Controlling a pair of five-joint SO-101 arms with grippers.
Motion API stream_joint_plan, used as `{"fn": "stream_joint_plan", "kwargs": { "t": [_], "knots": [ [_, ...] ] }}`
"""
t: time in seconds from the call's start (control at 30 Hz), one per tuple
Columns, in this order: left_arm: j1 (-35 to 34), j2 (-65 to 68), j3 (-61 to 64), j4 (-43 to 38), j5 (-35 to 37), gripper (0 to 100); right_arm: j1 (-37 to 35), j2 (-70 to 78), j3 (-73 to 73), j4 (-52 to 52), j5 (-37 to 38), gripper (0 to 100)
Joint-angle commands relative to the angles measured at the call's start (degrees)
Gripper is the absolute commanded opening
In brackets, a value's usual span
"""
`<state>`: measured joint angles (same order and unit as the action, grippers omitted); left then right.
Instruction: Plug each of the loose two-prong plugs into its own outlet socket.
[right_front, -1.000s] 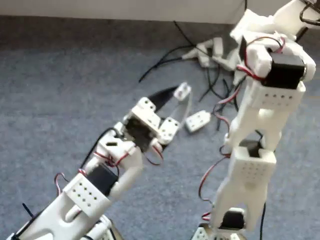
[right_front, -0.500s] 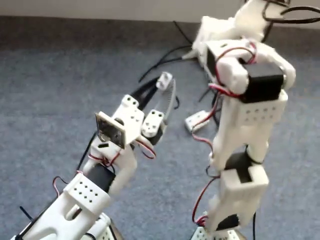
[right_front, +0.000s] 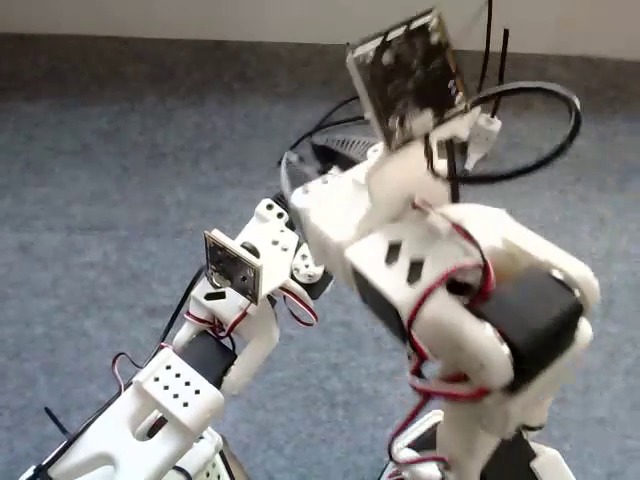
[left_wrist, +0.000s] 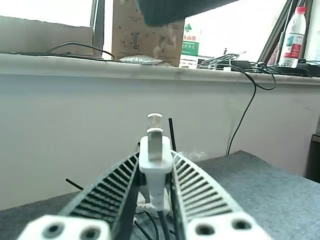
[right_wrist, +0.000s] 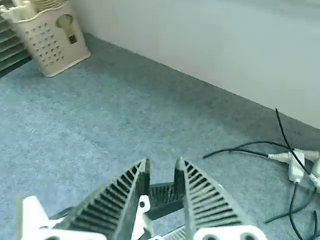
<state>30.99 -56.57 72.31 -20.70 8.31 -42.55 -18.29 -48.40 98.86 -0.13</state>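
1. So, the left gripper (left_wrist: 156, 156) is clamping a white two-prong plug (left_wrist: 156, 172), with its ribbed fingers (left_wrist: 115, 185) squeezing the body from both sides.
2. The plug's long axis is running straight along those fingers. The prongs (left_wrist: 155, 122) are sticking out past the tips toward the pale wall (left_wrist: 75, 125), and the cord (left_wrist: 161, 222) is trailing back down between the fingers. So I'm guessing any push into a socket has to go along the gripper's own forward line.
3. The right gripper (right_wrist: 161, 165) is hanging over the grey carpet (right_wrist: 100, 110) with its fingers slightly parted and nothing between them. A dark ribbed piece is showing just beyond the gap. It looks like one of the left gripper's fingers to me, so the two grippers are probably sitting close together.
4. In the high view, the right arm (right_front: 450, 290) is leaning over the front of the left arm (right_front: 180, 390) and hiding the carpet beyond it.
5. More white connectors (right_wrist: 295, 167) on black cords are lying on the carpet near the foot of the wall, well apart from the right gripper. Whether they're plugs or sockets, I can't tell.
6. Container-wise, a beige perforated basket (right_wrist: 50, 44) is standing on the carpet by the wall, far from both grippers. Something pale is poking over its rim, but I can't make out what.
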Motion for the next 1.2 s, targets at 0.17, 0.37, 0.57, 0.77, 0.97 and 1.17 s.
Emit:
{"fn": "stream_joint_plan", "kwargs": {
  "t": [0.17,0.37,0.57,0.77,0.97,1.17],
  "knots": [
    [-1.7,-0.3,-2.2,-1.7,0.4,1,-2.8,-1.5,2.9,2.1,1.8,7.2],
    [-3.3,-0.3,-4.7,-1.2,0.6,1,-2.8,-1.0,10.1,-0.6,5.4,2.2],
    [-3.0,-0.4,-4.8,-1.6,0.6,1,1.4,-0.9,13.3,-4.9,5.4,1.9],
    [-2.9,-6.7,-4.0,-1.1,0.7,1,8.0,-0.3,17.4,-10.8,5.5,1.9],
    [-3.1,-17.5,-0.8,2.7,0.7,1,9.4,0.4,22.3,-15.2,5.5,1.9],
    [-3.4,-26.9,0.4,7.6,0.6,1,10.6,0.5,22.3,-16.0,5.5,1.9]
  ]
}}
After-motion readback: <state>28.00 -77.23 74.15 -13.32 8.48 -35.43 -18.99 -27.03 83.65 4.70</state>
